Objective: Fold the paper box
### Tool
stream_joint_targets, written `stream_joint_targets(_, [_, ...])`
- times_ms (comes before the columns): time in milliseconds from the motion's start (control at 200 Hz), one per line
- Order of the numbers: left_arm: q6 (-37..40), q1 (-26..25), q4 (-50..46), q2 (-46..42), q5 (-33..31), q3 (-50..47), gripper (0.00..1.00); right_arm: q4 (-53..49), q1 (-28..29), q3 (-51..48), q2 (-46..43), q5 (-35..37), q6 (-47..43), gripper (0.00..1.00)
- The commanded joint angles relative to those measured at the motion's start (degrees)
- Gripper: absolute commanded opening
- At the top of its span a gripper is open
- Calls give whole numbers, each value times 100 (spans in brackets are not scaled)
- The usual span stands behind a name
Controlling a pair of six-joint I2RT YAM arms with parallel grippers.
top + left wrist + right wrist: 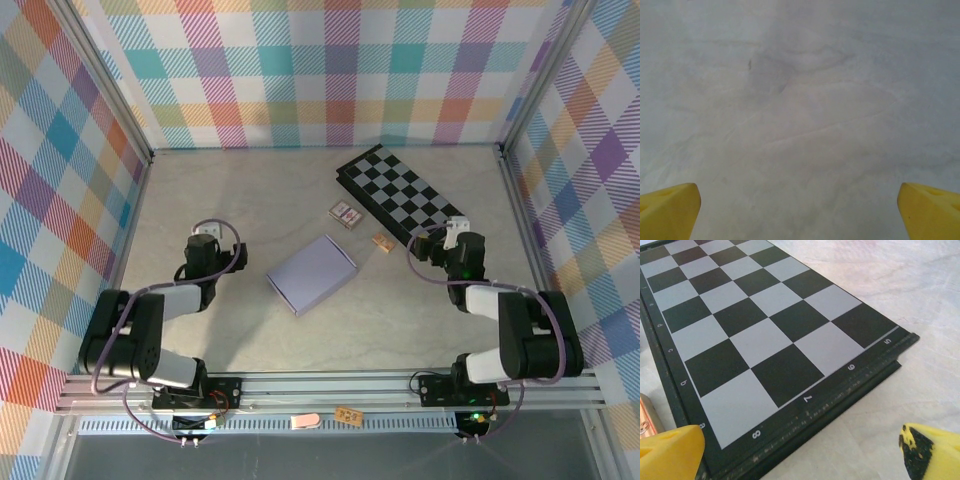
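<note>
The paper box point(312, 273), a pale lavender flat rectangle, lies at an angle in the middle of the table between the two arms. To its left, my left gripper point(204, 237) points down at bare tabletop; its yellow fingers point(667, 210) stand wide apart with nothing between them, so it is open. To the right of the box, my right gripper point(456, 232) hangs over the near corner of the checkerboard. It is open too, and its yellow fingers point(670, 452) hold nothing.
A black-and-white checkerboard point(402, 195) point(755, 335) lies at the back right. A small patterned card pack point(346, 213) and a tan one point(382, 243) sit between it and the box. Plaid walls enclose the table on three sides.
</note>
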Motion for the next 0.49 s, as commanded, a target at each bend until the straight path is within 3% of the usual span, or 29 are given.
stream_joint_targets(0, [211, 72, 1774, 555, 207, -131, 100, 1042, -39, -38, 320, -330, 9, 99])
stream_joint_targets(85, [110, 80, 1558, 479, 16, -93, 100, 1266, -46, -89, 457, -216, 24, 99])
stream_joint_targets(180, [70, 88, 1375, 492, -4, 0, 100, 760, -45, 175, 486, 278, 237, 99])
stream_joint_targets(490, [74, 96, 1371, 477, -2, -5, 100, 789, -44, 186, 493, 288, 241, 99])
